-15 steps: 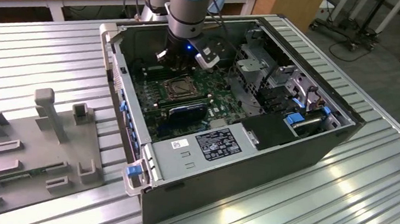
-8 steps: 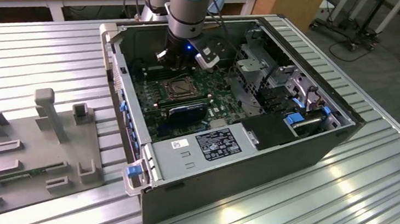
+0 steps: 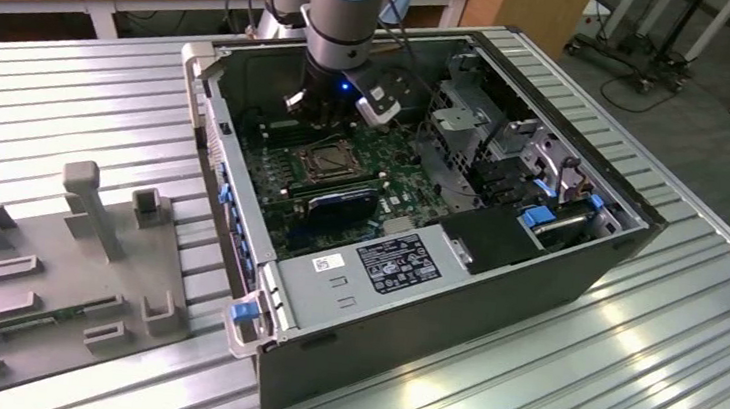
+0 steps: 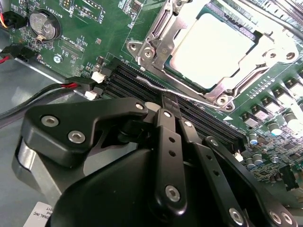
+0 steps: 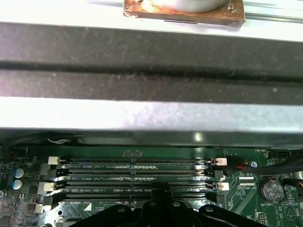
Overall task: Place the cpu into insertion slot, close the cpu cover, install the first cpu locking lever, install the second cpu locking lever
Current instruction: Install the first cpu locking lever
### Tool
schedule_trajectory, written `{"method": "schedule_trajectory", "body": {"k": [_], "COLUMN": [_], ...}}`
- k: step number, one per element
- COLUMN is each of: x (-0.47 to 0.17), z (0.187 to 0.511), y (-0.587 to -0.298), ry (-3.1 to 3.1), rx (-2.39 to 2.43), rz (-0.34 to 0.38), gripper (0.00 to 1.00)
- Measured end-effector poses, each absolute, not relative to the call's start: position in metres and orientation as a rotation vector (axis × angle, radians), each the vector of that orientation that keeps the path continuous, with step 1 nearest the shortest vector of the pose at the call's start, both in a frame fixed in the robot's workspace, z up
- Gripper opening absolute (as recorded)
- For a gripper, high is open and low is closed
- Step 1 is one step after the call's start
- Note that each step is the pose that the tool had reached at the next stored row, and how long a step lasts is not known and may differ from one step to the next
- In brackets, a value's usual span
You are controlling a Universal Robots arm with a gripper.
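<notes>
The exterior view takes in the whole open computer case (image 3: pixel 463 304) lying on the ribbed metal table (image 3: pixel 80 107). The arm reaches down into it, and the gripper (image 3: pixel 321 118) hangs low over the green motherboard (image 3: pixel 401 183), beside the insertion slot (image 3: pixel 320 163). A grey fixture plate (image 3: pixel 64 276) sits on the table toward that view's left. The second wrist view gives the close detail: the cpu (image 4: pixel 213 45) lies seated in the slot with the cpu cover (image 4: pixel 163 28) flat around it. A thin locking lever (image 4: pixel 151 85) runs along the socket edge next to the black memory slots (image 4: pixel 118 78). The fingers (image 4: pixel 165 123) look pressed together, their tip right at the lever, but I cannot tell whether they touch it. A coin battery (image 4: pixel 43 26) and a red-and-black cable (image 4: pixel 71 85) lie off to one side. The first wrist view looks across the memory slots, with the black fingertip over the nearest one
</notes>
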State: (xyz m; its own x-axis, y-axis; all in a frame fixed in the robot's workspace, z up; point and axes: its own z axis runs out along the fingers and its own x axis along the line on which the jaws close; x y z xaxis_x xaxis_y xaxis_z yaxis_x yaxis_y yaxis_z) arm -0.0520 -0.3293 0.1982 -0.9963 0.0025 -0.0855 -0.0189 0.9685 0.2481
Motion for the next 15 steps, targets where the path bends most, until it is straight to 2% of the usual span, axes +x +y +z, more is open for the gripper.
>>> {"method": "schedule_trajectory", "body": {"k": [15], "x": [-0.052], "z": [0.214], "y": [-0.329], "ry": [3.026], "rx": [-0.014], "rz": [0.386], "gripper": [0.11]}}
